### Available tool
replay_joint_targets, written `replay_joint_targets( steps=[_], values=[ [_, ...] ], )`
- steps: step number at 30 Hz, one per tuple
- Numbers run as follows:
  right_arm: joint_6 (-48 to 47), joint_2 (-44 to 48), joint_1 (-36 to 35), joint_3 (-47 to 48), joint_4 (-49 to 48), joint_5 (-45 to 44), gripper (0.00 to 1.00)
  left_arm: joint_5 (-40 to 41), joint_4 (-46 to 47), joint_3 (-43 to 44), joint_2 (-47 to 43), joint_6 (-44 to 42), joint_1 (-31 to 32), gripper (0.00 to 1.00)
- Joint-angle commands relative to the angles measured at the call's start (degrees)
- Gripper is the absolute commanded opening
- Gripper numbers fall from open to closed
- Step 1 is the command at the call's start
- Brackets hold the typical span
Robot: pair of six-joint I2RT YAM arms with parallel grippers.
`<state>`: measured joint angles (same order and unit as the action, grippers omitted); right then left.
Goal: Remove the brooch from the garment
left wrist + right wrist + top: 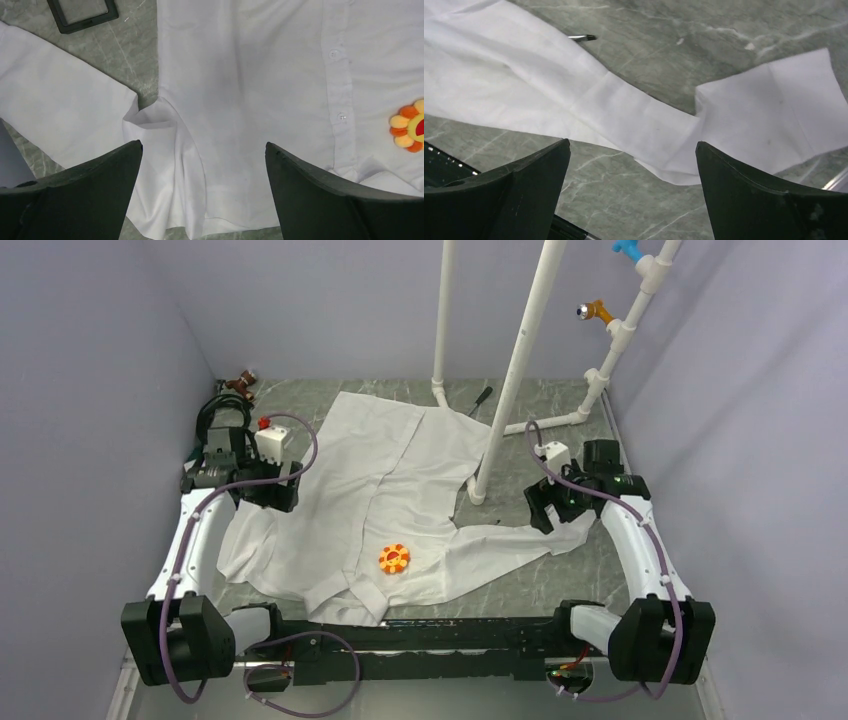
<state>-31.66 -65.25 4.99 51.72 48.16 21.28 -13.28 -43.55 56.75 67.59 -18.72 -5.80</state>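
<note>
The white shirt [390,480] lies spread flat on the table. The orange flower brooch [394,559] sits on its front near the near edge, just right of the button placket. In the left wrist view the brooch [411,126] shows at the right edge, beside the buttons. My left gripper [268,490] is open and empty above the shirt's left side [240,100], well left of the brooch. My right gripper [548,512] is open and empty above the shirt's right sleeve [634,110] and its cuff [774,110].
A white pipe rack [520,360] stands at the back right, its posts rising beside the shirt. Small coloured pegs [596,310] stick out of its right post. A dark pen-like thing [482,397] lies behind the shirt. A small brown object [241,383] lies at the back left. A black frame [82,12] lies on the marble table [634,200].
</note>
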Motion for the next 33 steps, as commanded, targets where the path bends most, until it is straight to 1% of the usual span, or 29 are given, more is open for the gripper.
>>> replay_joint_targets(
  steps=[1, 4, 7, 11, 15, 18, 21, 24, 26, 30, 33],
  values=[
    [-3.5, 3.2, -4.4, -1.4, 3.1, 0.4, 1.00, -2.7, 2.4, -0.8, -3.4, 1.4, 0.0, 0.99],
    [-5.4, 6.3, -9.0, -2.7, 4.2, -0.1, 1.00, -6.2, 0.8, -0.6, -4.3, 1.1, 0.0, 0.99],
    [-6.1, 7.5, -14.4, -2.9, 5.0, -1.1, 0.99, -10.0, -1.1, -0.1, -4.7, 3.4, 0.0, 0.99],
    [-5.2, 7.3, -25.1, -2.9, 3.8, -3.2, 0.97, -14.4, -3.4, 0.3, -4.7, 7.4, 0.0, 0.99],
    [-5.6, 6.4, -36.9, -2.1, 1.3, -6.2, 0.89, -15.6, -6.0, 1.4, -4.4, 9.0, 0.1, 0.99],
    [-5.9, 4.5, -46.1, -0.7, -1.4, -8.3, 0.79, -16.0, -8.4, 2.6, -4.9, 8.2, -0.3, 0.99],
    [-6.0, 1.7, -53.3, -0.3, -7.3, -10.2, 0.67, -18.0, -9.8, 3.4, -5.9, 8.9, -1.3, 0.99],
    [-7.8, -2.3, -58.2, -0.5, -13.7, -11.3, 0.56, -21.3, -11.4, 4.6, -5.4, 10.3, -3.5, 0.99],
    [-10.2, -5.5, -60.0, 0.7, -16.5, -11.5, 0.49, -23.4, -12.8, 6.0, -4.7, 10.7, -5.9, 0.99],
    [-11.2, -11.2, -61.2, 3.7, -22.2, -9.0, 0.44, -29.9, -13.0, 6.7, -4.3, 12.2, -13.4, 0.99],
    [-11.9, -15.5, -62.9, 4.2, -25.6, -8.1, 0.43, -30.8, -12.0, 6.5, -4.4, 13.5, -15.9, 0.99]
  ],
)
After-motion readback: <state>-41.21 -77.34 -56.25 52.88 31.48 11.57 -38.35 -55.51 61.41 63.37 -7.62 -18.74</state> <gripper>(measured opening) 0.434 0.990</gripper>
